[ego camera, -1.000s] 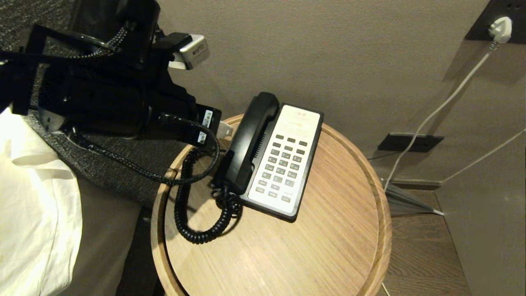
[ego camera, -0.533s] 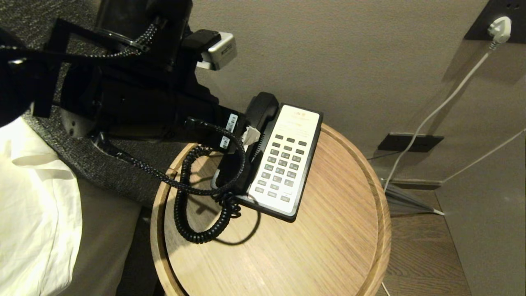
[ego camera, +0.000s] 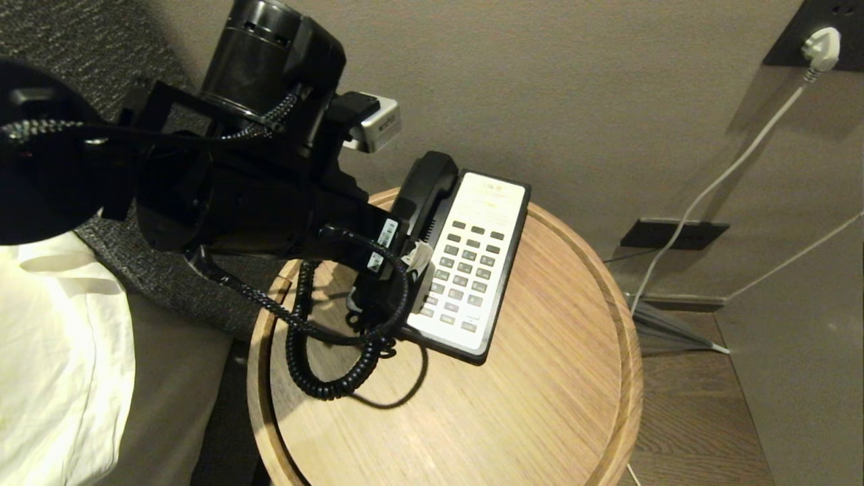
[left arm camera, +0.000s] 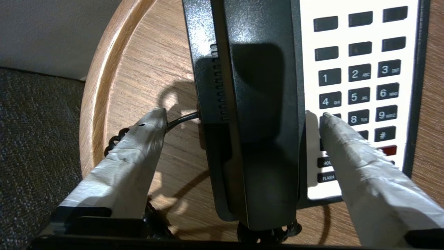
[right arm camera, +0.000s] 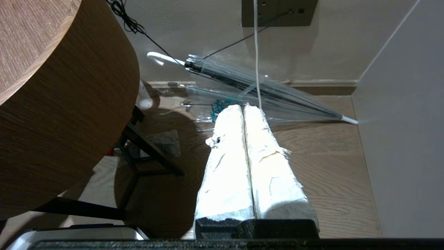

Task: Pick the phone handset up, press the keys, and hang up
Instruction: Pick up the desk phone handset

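Two taped fingers (left arm camera: 131,152) straddle the long black plastic handset (left arm camera: 258,114).
Spread wide, the left tool (left arm camera: 242,119) brackets the handset, cradled on the black-and-white phone base (ego camera: 472,270) on the round wooden worktop (ego camera: 540,391); closing, then lifting, is called for next.

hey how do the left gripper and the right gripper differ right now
The left gripper is open, its fingers straddling the phone handset on the phone base; the right gripper is shut and empty. The left is over the round wooden table; the right hangs beside it above the floor. Both have white-wrapped fingers.
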### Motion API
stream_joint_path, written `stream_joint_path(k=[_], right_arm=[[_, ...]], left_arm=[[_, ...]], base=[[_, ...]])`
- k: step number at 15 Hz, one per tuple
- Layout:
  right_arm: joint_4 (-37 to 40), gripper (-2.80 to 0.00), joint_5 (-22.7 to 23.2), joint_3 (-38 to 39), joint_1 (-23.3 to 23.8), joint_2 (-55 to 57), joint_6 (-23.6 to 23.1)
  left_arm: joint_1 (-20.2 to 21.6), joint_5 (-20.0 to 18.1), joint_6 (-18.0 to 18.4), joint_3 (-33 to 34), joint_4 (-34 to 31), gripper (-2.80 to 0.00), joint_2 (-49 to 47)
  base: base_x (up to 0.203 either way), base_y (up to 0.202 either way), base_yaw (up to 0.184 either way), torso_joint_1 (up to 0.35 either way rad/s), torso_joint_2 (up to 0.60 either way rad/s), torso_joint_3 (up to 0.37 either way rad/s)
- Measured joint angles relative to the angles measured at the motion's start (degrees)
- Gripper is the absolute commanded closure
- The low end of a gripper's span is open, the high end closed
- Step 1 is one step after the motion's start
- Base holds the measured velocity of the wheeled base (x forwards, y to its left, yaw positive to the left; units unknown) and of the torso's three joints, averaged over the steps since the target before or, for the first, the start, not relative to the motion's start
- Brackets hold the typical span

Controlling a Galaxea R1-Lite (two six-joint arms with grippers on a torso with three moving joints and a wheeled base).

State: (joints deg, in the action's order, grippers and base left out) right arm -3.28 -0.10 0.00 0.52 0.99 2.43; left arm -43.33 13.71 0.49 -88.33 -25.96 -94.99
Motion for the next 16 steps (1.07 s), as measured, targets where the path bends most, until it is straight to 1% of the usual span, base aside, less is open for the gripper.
stream_joint_path(k=[7,9,12,15,16], right_arm=[[0.0,0.0,0.0,0.0,0.0,0.0,0.0],[0.0,0.0,0.0,0.0,0.0,0.0,0.0],[0.0,0.0,0.0,0.0,0.0,0.0,0.0],[0.0,0.0,0.0,0.0,0.0,0.0,0.0],[0.0,0.0,0.0,0.0,0.0,0.0,0.0]], left_arm=[[0.9,0.4,0.1,0.2,0.3,-2.8,-0.8],[1.0,1.7,0.6,0.1,0.3,-2.8,-1.0],[0.9,2.1,0.7,-0.4,0.4,-2.8,-1.1],[0.6,4.3,1.2,-1.0,0.3,-2.8,-1.1],[0.3,4.4,1.3,-1.4,0.1,-2.8,-1.1]], base=[[0.0,0.0,0.0,0.0,0.0,0.0],[0.0,0.0,0.0,0.0,0.0,0.0],[0.0,0.0,0.0,0.0,0.0,0.0],[0.0,0.0,0.0,0.0,0.0,0.0],[0.0,0.0,0.0,0.0,0.0,0.0]])
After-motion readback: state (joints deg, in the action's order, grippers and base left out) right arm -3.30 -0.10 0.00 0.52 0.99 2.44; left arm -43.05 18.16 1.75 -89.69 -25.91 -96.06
